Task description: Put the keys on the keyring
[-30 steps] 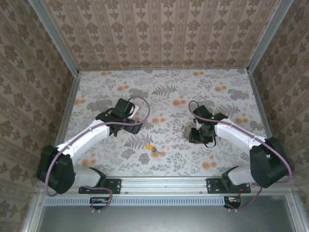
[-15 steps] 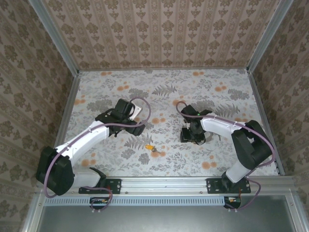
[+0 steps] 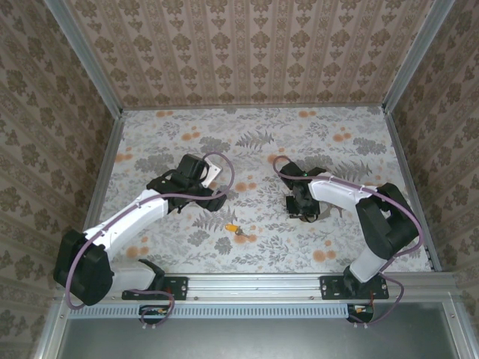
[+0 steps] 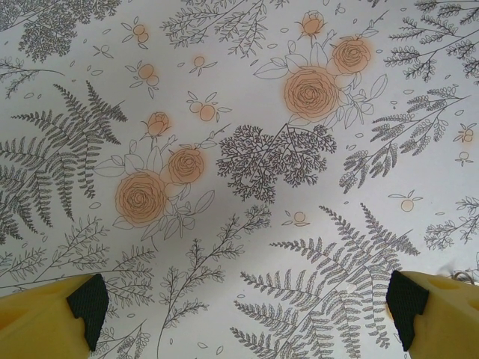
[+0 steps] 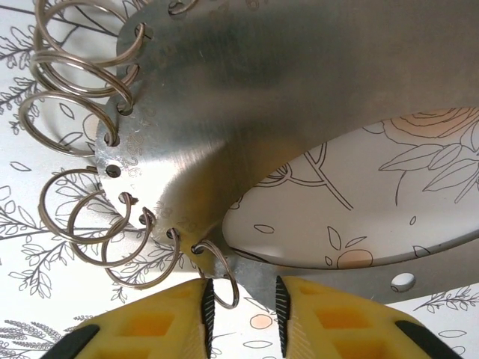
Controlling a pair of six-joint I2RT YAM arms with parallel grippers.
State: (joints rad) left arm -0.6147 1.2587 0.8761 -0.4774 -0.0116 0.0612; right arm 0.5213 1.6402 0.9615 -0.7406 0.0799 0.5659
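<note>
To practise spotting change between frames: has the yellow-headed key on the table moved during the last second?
No. In the top view the yellow-headed key sits on the same patch of the floral tabletop, no nearer the front rail.

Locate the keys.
In the top view, the keys lie on the table toward its front, about midway across, a little nearer than the left gripper.
</note>
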